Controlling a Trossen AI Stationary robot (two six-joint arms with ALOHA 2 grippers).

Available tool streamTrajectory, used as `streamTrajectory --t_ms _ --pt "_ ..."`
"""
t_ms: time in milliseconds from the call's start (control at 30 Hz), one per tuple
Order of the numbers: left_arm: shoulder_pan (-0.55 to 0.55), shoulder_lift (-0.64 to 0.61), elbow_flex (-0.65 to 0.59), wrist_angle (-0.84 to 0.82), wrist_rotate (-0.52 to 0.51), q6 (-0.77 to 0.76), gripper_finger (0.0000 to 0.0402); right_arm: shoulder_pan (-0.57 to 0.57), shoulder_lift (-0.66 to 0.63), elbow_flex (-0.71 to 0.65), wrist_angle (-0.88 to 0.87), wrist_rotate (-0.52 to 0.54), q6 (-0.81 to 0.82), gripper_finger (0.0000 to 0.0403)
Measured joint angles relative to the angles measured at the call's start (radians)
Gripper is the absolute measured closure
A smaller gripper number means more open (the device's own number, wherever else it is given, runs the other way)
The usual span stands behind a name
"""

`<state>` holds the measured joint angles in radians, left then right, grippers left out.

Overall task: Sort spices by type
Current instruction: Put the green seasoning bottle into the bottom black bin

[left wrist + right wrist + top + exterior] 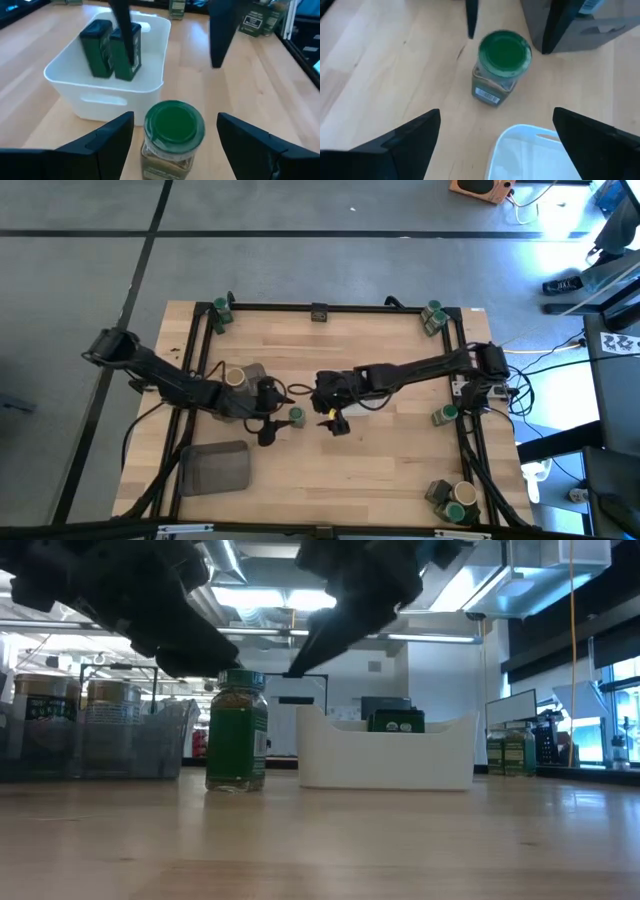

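A green-lidded spice jar (pixel 296 417) stands upright on its base on the wooden table, left of the white tray (pixel 372 408). My left gripper (pixel 274 426) is open, with one finger on each side of the jar (pixel 172 135) and a gap on both sides. My right gripper (pixel 335 423) hangs open above the table between the jar (pixel 502 65) and the white tray (pixel 535 150), with nothing between its fingers. Two dark squarish tins (pixel 112 47) stand in the white tray (pixel 100 92).
A see-through grey plastic bin at the left holds tan-topped jars (pixel 234 377). A dark grey flat tray (pixel 215 467) lies near the front left. More jars stand at the table's corners (pixel 220 313) (pixel 432 316) (pixel 455 500) and right edge (pixel 445 415).
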<state>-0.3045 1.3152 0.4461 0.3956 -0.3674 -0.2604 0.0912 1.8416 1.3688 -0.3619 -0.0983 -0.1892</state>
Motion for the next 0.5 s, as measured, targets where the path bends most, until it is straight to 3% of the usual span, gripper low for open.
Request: streamTrajectory --t_ms 500 --pt "0.028 0.157 0.0 0.148 0.0 0.045 0.0119 0.0 0.001 -0.071 0.117 -0.045 0.007 0.0017"
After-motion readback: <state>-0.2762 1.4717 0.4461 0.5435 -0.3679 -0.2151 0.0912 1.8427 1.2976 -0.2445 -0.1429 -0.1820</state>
